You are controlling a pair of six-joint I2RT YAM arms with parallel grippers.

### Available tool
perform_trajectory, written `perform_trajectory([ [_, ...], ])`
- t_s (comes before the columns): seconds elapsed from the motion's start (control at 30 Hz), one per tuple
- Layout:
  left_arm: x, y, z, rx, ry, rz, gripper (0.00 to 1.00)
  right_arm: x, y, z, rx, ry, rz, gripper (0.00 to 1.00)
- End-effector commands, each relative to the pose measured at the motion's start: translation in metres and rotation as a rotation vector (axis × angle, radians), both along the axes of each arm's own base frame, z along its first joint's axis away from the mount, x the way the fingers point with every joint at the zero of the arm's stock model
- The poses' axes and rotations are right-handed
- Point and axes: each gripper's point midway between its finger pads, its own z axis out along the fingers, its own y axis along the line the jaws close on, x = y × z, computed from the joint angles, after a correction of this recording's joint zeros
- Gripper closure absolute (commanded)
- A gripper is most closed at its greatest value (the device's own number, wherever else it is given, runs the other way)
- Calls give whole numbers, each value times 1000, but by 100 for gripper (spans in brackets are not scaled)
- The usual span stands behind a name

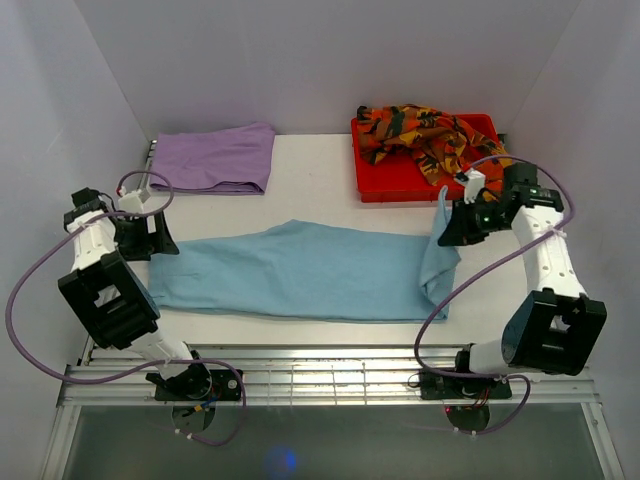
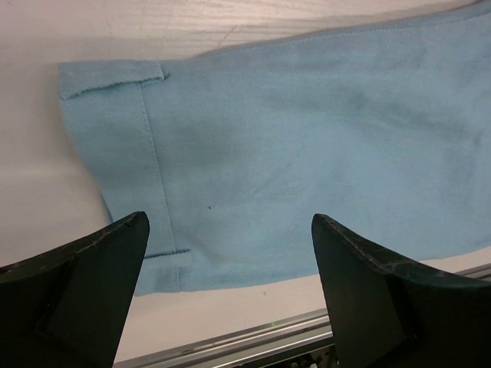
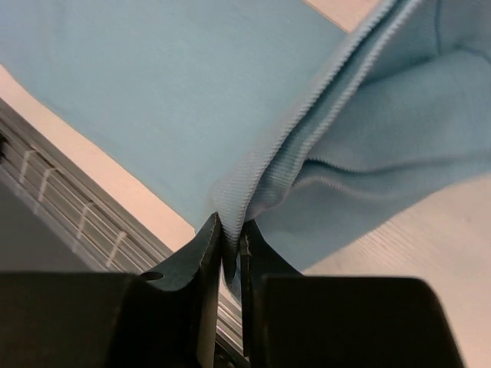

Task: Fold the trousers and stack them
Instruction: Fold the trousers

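I'm folding the long light-blue cloth trousers (image 1: 300, 270): right claw (image 3: 230, 241) pinches one end, left claw (image 2: 230, 226) gapes empty; next, carry that end toward it.

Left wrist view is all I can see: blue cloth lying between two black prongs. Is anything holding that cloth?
Observer: Yes. The right gripper is shut on a ribbed edge of the blue trousers, holding that end raised.
Operator: Is there any other clothing?
Observer: A lilac pair lies folded at the far left.
Operator: Anything else?
Observer: A patterned pair is heaped in a red tray at the far right.
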Motion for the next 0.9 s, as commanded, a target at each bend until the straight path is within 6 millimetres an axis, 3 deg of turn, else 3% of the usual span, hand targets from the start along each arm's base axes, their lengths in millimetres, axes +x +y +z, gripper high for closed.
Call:
perform_trajectory([
  [0.0, -11, -8, 6, 2, 1, 13, 2, 8, 58, 15, 175, 9, 5, 92],
  [0.03, -16, -12, 2, -19, 27, 15, 2, 15, 68, 16, 186, -22, 28, 92],
  [0.13, -31, -21, -13, -67, 112, 23, 2, 13, 124, 14, 227, -21, 137, 92],
  [0.33, -36, -22, -25, -84, 156, 50, 2, 14, 197, -1, 237, -1, 220, 92],
  [0.47, -38, -19, -32, -75, 180, 73, 2, 27, 229, -17, 229, 34, 231, 92],
  [0.57, -38, -21, -34, -73, 174, 84, 2, 34, 252, -17, 250, 61, 225, 92],
  [0.87, -46, -25, -48, -44, 191, 95, 2, 21, 309, -25, 267, 145, 270, 92],
])
